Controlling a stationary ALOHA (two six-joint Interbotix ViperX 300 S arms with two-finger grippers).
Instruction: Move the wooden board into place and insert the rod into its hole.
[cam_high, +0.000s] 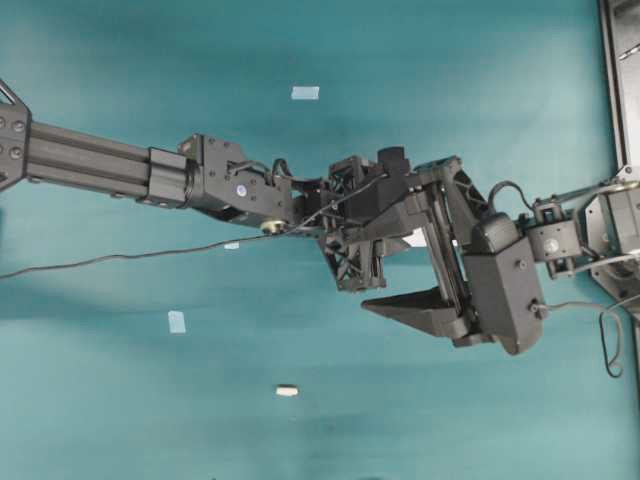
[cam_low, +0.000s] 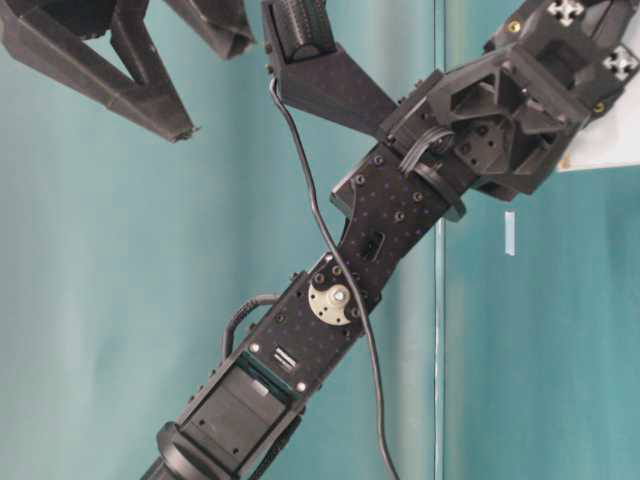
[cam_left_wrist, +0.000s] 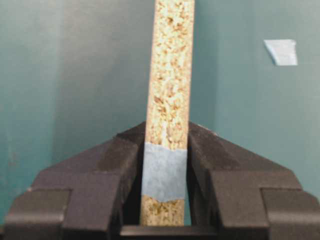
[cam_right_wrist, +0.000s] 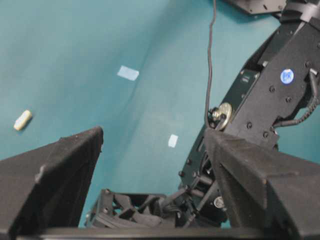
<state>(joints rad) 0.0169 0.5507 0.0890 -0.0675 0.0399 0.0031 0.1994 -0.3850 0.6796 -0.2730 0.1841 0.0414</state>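
Observation:
The wooden board (cam_left_wrist: 170, 75) shows edge-on in the left wrist view, a speckled pale strip with a blue tape band, running up and away from the jaws. My left gripper (cam_left_wrist: 167, 131) is shut on the wooden board, one finger against each side. From overhead only a pale sliver of the board (cam_high: 415, 238) shows between the two arms. The rod (cam_high: 287, 390), a tiny whitish peg, lies alone on the teal table, also visible in the right wrist view as the rod (cam_right_wrist: 22, 120). My right gripper (cam_right_wrist: 154, 135) hangs open and empty above the left wrist, far from the rod.
Pale-blue tape squares (cam_high: 305, 93), (cam_high: 176, 321) and a smaller one (cam_high: 232, 245) lie flat on the teal table (cam_high: 100, 400). A black cable (cam_high: 100, 262) trails left from the left wrist. A dark frame (cam_high: 615, 80) runs along the right edge.

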